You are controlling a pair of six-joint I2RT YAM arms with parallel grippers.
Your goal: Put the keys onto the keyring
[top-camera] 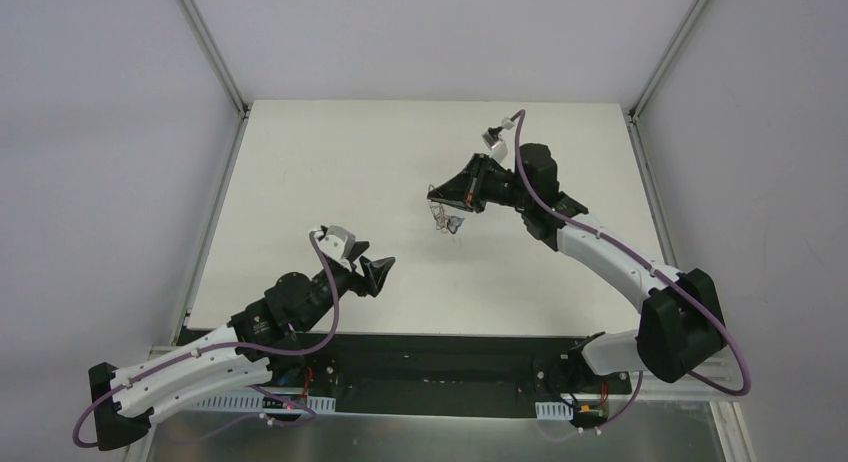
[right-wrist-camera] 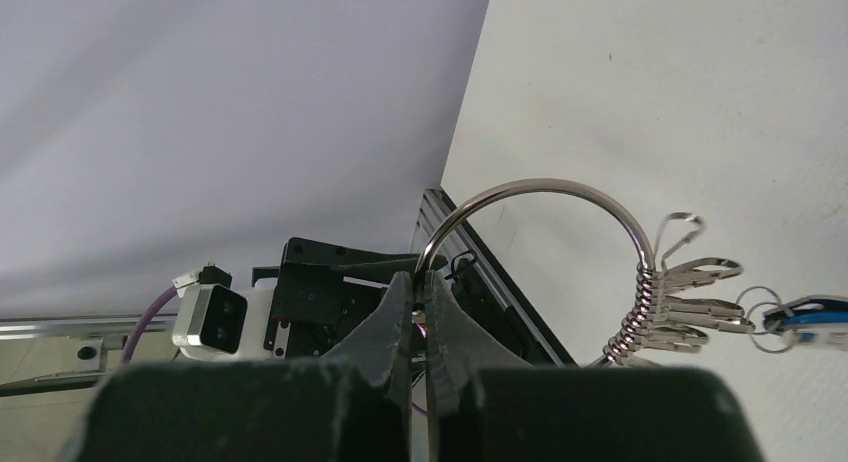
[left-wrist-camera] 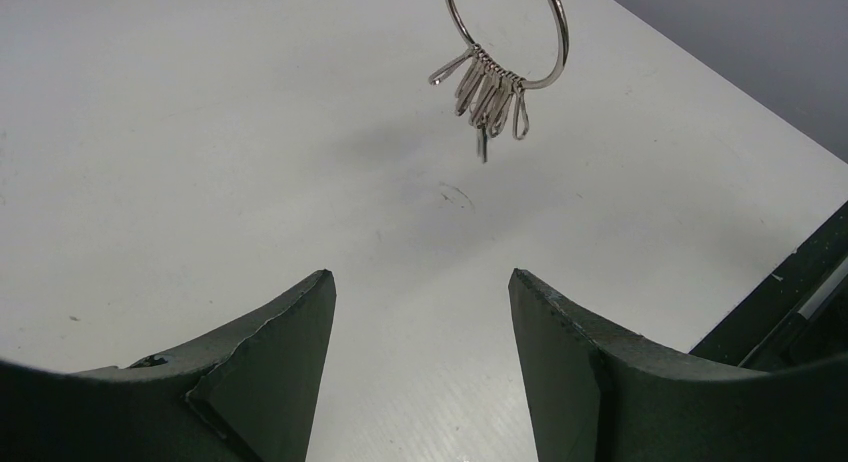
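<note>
Currently the right hand (right-wrist-camera: 420, 282) clamps the keyring (right-wrist-camera: 548, 184), upper centre of the left wrist view, above the bench (left-wrist-camera: 200, 132); the left hand (left-wrist-camera: 420, 275) is open, empty. Risk: the thin wire may pivot in the pinch, swinging the blue key (right-wrist-camera: 808, 320).

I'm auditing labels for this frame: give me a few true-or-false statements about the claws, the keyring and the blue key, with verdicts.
1. The right claw is shut on the keyring. True.
2. The blue key hangs from the keyring. True.
3. The left claw holds a key. False: it is open and empty.
4. The keyring lies flat. False: it hangs above the table, held by the right claw.
</note>
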